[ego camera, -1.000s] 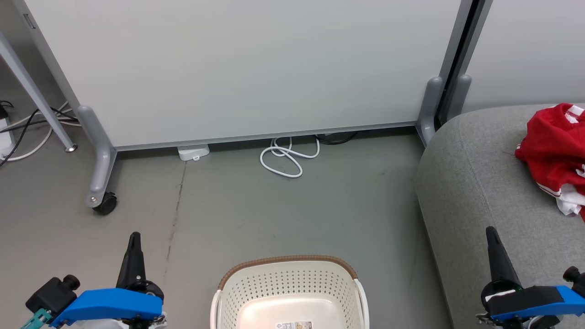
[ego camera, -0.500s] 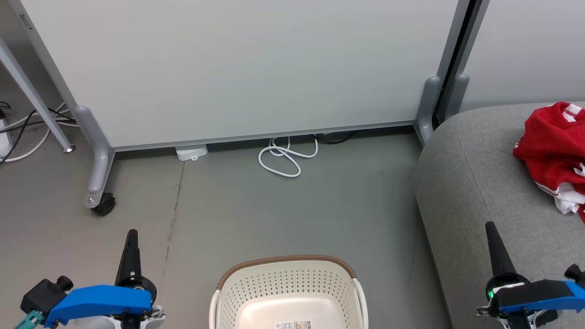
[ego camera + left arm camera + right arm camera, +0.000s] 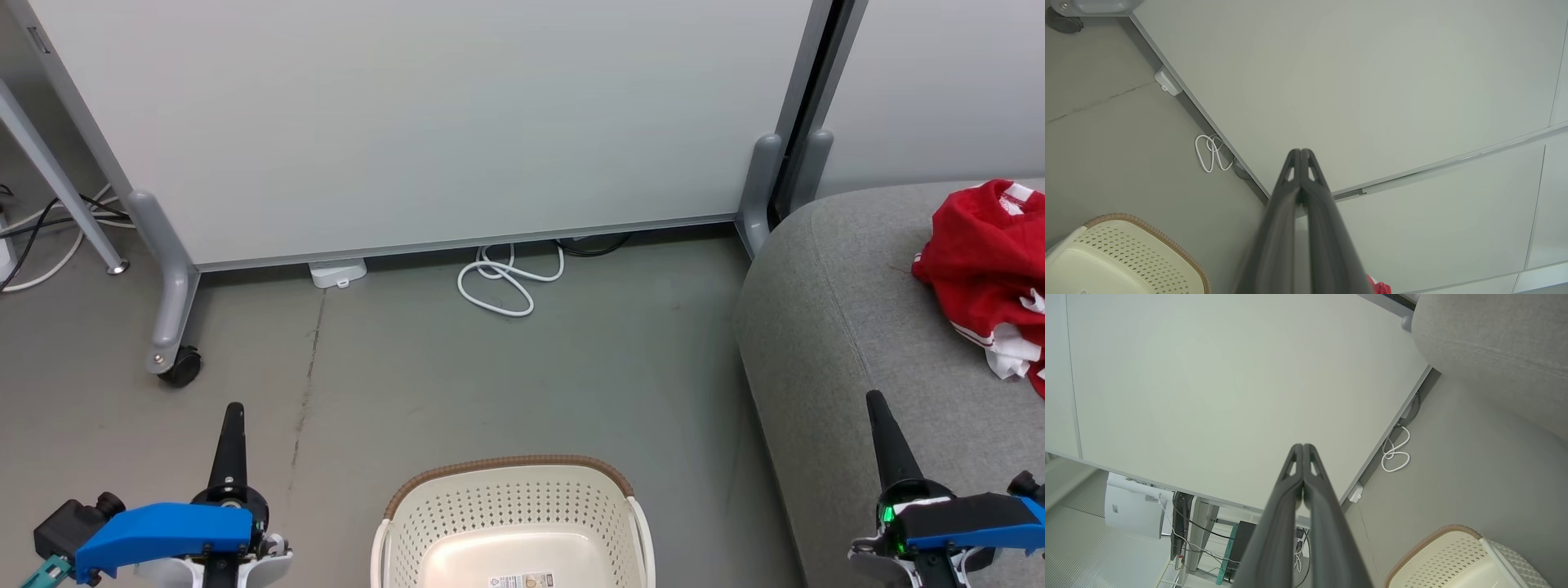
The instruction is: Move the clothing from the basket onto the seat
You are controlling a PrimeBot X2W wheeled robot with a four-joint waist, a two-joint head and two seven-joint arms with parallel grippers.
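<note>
The red clothing (image 3: 988, 261) with white trim lies bunched on the grey seat (image 3: 849, 327) at the right edge of the head view; a sliver of red (image 3: 1379, 286) also peeks out in the left wrist view. The cream basket (image 3: 510, 523) with its brown rim stands on the floor at bottom centre, its visible inside bare apart from a label. It also appears as the basket (image 3: 1126, 261) in the left wrist view and the basket (image 3: 1453, 559) in the right wrist view. My left gripper (image 3: 233, 412) is shut left of the basket. My right gripper (image 3: 875, 400) is shut over the seat's front edge.
A white partition panel (image 3: 424, 114) on grey castor feet (image 3: 167, 327) stands behind the basket. A coiled white cable (image 3: 506, 282) and a small white box (image 3: 336, 272) lie at its base. More cables (image 3: 49, 237) trail at the far left.
The head view has shifted slightly, so the scene sits a little further left and up. Both grippers stay shut, their fingertips a little higher in the picture.
</note>
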